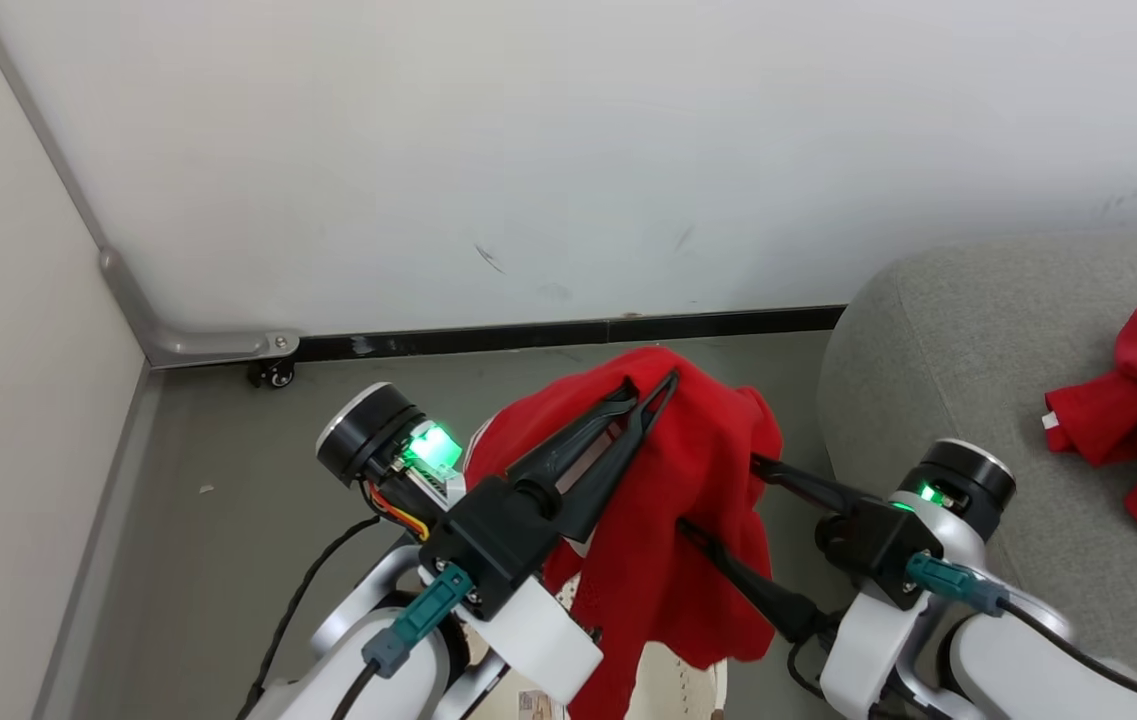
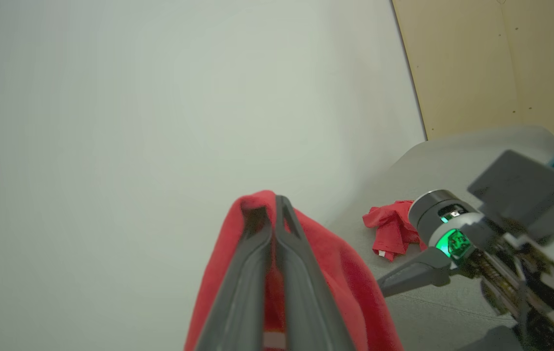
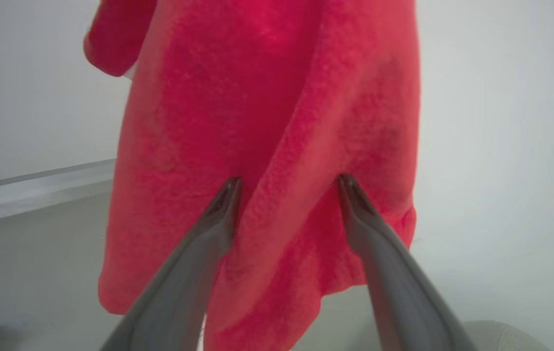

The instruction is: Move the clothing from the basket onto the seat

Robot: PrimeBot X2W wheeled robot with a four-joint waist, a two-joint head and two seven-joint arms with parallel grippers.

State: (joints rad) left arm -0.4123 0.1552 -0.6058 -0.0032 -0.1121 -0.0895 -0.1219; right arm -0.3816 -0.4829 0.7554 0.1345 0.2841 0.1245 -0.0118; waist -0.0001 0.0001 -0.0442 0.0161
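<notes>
Head view: grey floor (image 1: 228, 520), white wall (image 1: 528, 150), grey seat (image 1: 948, 340).
Left fingers (image 1: 650, 405) pinch red clothing (image 1: 688, 470); right fingers (image 3: 199, 253) spread, touching it.

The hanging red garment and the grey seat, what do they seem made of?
Red garment: soft cloth, probably fleece or knit; its surface looks fuzzy and matte, and it drapes limply. Seat: grey woven upholstery, probably; matte with fine speckled grain.

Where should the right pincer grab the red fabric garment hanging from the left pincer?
Grip the vertical fold midway down the red fabric garment, coming from the grey upholstered seat's side. The left pincer pinches its top, so it drapes straight, and that fold sits between the right pincer's open fingers.
</notes>
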